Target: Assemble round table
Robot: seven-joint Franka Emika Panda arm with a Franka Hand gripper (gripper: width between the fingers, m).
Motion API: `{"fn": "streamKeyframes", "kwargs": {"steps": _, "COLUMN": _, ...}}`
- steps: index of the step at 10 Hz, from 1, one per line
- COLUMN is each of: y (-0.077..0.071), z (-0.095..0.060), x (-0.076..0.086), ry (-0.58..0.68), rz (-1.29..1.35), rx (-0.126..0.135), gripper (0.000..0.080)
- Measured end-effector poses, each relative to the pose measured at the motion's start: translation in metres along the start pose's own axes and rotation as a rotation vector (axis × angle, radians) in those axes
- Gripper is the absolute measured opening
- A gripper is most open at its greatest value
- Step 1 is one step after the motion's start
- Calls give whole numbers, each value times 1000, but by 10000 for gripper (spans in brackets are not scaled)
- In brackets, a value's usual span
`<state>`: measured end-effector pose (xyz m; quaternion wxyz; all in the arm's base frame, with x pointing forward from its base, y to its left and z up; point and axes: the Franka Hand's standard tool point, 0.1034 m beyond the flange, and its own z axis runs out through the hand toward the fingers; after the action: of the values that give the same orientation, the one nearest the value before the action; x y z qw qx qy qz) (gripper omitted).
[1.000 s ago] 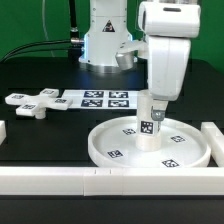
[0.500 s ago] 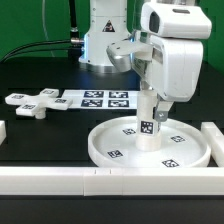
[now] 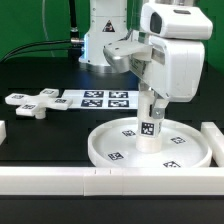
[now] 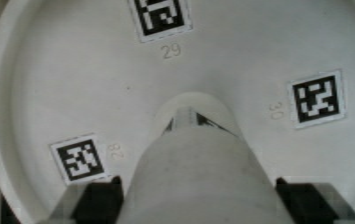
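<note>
The disc (image 3: 97,146) lies flat on the black table (image 3: 40,135), near the front wall (image 3: 100,180) and just beside the wall at the exterior view's right (image 3: 213,135). The leg (image 3: 149,130) stands upright at the disc's middle, its foot on the disc floor among the tags. The gripper (image 3: 151,105) comes down from above and pinches the leg's upper part. In the wrist view its dark fingers (image 4: 99,197) sit tight against both sides of the leg (image 4: 200,150), with the disc (image 4: 49,90) beneath. The base (image 3: 30,104) lies well apart at the exterior view's left, just beside the marker board (image 3: 95,99).
</note>
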<state>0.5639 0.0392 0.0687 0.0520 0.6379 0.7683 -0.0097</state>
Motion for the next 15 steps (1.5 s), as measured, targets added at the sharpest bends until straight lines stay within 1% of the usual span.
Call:
{"fn": "streamKeyframes", "kwargs": {"steps": 1, "y": 0, "z": 0, "x": 0, "ry": 0, "rz": 38, "rx": 2, "gripper": 407}}
{"fn": "streamKeyframes", "kwargs": {"steps": 2, "y": -2, "z": 0, "x": -1, "ry": -3, "rz": 147, "rx": 14, "gripper": 407}}
{"fn": "streamKeyframes", "kwargs": {"steps": 3, "y": -2, "z": 0, "x": -1, "ry": -4, "rz": 257, "rx": 17, "gripper": 407}}
{"fn": "streamKeyframes", "kwargs": {"steps": 4, "y": -2, "z": 0, "x": -1, "ry": -4, "rz": 355, "rx": 17, "gripper": 409}}
{"fn": "streamKeyframes", "kwargs": {"steps": 7, "y": -2, "z": 0, "x": -1, "ry": -6, "rz": 538, "rx": 18, "gripper": 409}}
{"fn": "streamKeyframes", "kwargs": {"steps": 8, "y": -4, "z": 0, "x": -3, "ry": 1, "rz": 668, "rx": 24, "gripper": 409}}
{"fn": "streamKeyframes", "kwargs": {"steps": 9, "y": -7, "z": 0, "x": -7, "ry": 9, "rz": 796, "rx": 33, "gripper": 409}}
{"fn": "streamKeyframes", "kwargs": {"steps": 10, "y": -7, "z": 0, "x": -6, "ry": 10, "rz": 901, "rx": 40, "gripper": 409}}
{"fn": "streamKeyframes", "kwargs": {"steps": 12, "y": -11, "z": 0, "x": 0, "ry": 9, "rz": 1167, "rx": 82, "gripper": 409}}
{"fn": "streamKeyframes", "kwargs": {"steps": 13, "y": -13, "z": 0, "x": 4, "ry": 3, "rz": 1271, "rx": 108, "gripper": 409}}
{"fn": "streamKeyframes", "kwargs": {"steps": 14, "y": -14, "z": -1, "x": 6, "ry": -6, "rz": 1442, "rx": 120, "gripper": 409}}
{"fn": "streamKeyframes", "kwargs": {"steps": 15, "y": -14, "z": -2, "x": 7, "ry": -17, "rz": 1575, "rx": 122, "gripper": 409}}
